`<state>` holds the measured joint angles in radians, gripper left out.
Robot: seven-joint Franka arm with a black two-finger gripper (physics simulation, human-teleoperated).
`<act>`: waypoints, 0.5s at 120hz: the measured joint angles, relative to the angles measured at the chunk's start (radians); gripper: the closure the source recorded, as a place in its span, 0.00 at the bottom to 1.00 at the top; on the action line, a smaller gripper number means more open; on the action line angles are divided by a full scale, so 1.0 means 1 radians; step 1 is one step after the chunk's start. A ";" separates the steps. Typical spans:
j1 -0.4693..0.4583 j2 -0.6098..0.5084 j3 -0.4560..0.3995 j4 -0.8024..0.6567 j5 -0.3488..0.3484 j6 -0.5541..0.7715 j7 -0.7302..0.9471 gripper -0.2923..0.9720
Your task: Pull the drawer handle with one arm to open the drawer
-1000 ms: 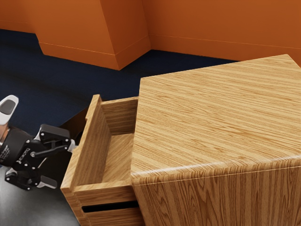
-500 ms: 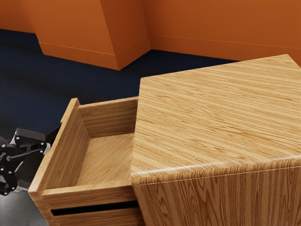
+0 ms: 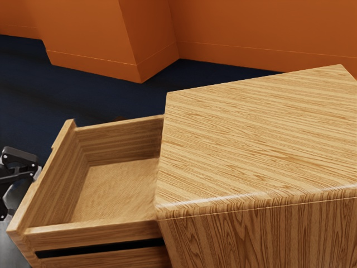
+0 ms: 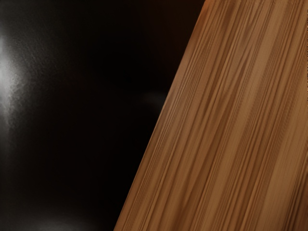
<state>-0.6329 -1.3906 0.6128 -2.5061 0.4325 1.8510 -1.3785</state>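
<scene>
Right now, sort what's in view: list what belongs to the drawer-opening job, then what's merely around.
Belongs to the job:
drawer, standing well open
gripper, outside the drawer's front panel
cabinet that holds the drawer

Merely around:
orange wall
dark blue floor

Drawer (image 3: 51,180) open from above
Between its walls the drawer is free overhead; the cabinet (image 3: 256,139) top covers its inner end; the gripper (image 3: 15,174) sits just outside its front panel.
</scene>
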 joint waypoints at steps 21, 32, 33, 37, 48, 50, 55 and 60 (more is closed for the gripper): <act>0.055 -0.001 0.010 0.012 0.002 -0.014 0.030 0.24; 0.077 -0.005 0.001 0.012 -0.003 -0.025 0.042 0.24; 0.078 -0.005 0.001 0.012 -0.003 -0.026 0.043 0.24; 0.085 -0.005 -0.005 0.013 -0.005 -0.031 0.047 0.24; 0.107 -0.006 -0.026 0.072 -0.011 -0.067 0.058 0.24; 0.117 -0.005 -0.031 0.099 -0.015 -0.079 0.061 0.24; 0.164 -0.003 -0.039 0.182 -0.027 -0.115 0.070 0.24; 0.231 0.003 -0.042 0.290 -0.041 -0.162 0.082 0.24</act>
<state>-0.4019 -1.3874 0.5703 -2.2159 0.3915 1.6892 -1.2962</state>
